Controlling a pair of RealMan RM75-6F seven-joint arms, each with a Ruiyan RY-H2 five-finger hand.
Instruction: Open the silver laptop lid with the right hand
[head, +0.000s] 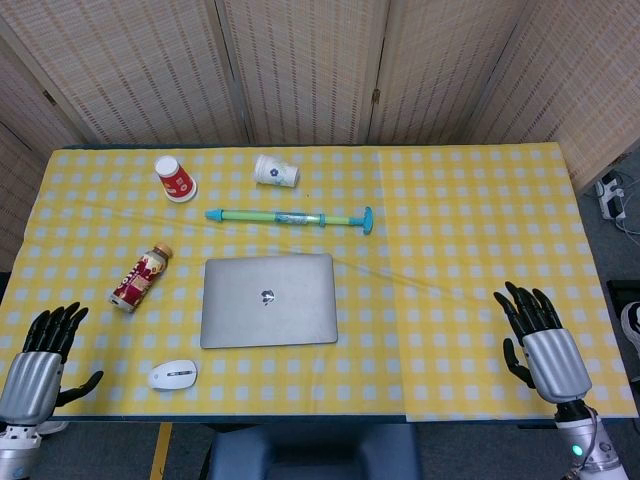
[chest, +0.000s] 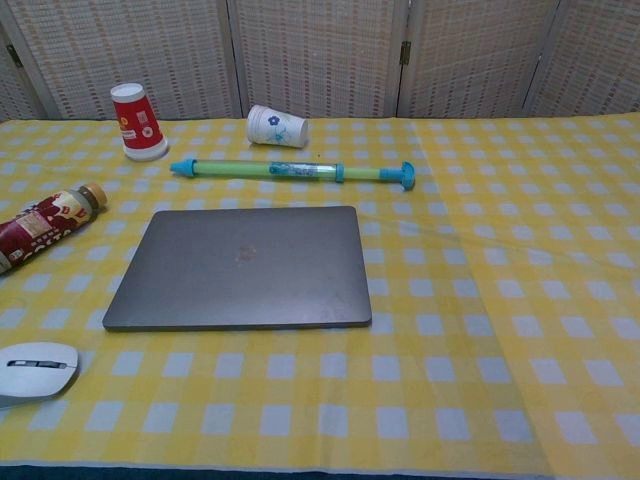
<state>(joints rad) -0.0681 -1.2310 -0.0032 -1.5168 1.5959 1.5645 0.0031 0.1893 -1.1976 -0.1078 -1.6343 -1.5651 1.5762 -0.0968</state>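
closed silver laptop (head: 268, 299) lying flat at the table's (head: 470, 250) near centre, right hand (head: 540, 345) well apart at the near right edge, fingers spread and empty — risk: fingertips slipping off the thin lid edge, pushing the laptop toward the mouse (head: 172, 375).

Silver laptop (head: 268, 299) (chest: 242, 267), lid shut, lay flat on yellow checked tablecloth (head: 450, 260) (chest: 500, 300), left of centre, logo faced up

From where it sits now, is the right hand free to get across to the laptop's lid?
Probably yes. The right hand is open at the table's right edge, and only bare checked cloth lies between it and the closed laptop. The mouse and bottle lie on the far side.
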